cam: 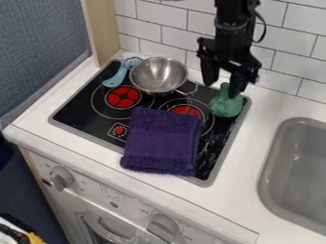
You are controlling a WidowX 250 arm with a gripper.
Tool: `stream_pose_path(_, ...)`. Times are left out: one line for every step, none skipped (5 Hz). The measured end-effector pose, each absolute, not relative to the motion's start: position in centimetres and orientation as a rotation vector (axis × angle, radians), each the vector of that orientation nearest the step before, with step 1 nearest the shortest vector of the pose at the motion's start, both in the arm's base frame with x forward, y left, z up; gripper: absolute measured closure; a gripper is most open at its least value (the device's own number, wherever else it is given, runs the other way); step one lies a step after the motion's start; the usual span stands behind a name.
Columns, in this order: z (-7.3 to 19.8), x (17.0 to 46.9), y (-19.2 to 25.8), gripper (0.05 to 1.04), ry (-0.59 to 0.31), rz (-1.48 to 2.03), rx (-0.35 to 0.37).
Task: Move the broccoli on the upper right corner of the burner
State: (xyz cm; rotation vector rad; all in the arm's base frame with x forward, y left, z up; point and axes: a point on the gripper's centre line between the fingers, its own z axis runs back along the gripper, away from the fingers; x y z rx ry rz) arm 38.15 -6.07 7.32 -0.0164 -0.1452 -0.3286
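The black gripper (222,89) hangs over the back right part of the stove top, its two fingers apart. Directly below it, the green broccoli (226,106) rests at the upper right corner of the black burner surface (219,138), head down and stem up. Its stem shows between the fingers, close to the right one; whether they touch I cannot tell.
A metal pan (157,75) stands at the back of the stove, with a light blue utensil (117,76) left of it. A folded purple towel (161,142) covers the front middle. A grey sink (270,167) lies to the right, a tiled wall (283,57) behind.
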Motion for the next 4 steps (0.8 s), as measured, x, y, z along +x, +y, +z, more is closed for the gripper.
stream_pose_path(12.4,37.1,-5.7,0.077,-0.203,-0.291,-0.012)
stream_pose_path(16.6,35.2,-3.0,0.082,-0.259,-0.168,0.027)
stream_pose_path(16.9,33.8,-1.9,0.083,-0.219,-0.089,0.035)
stream_pose_path(16.4,33.4,-1.1,0.083,-0.195,-0.065,-0.003)
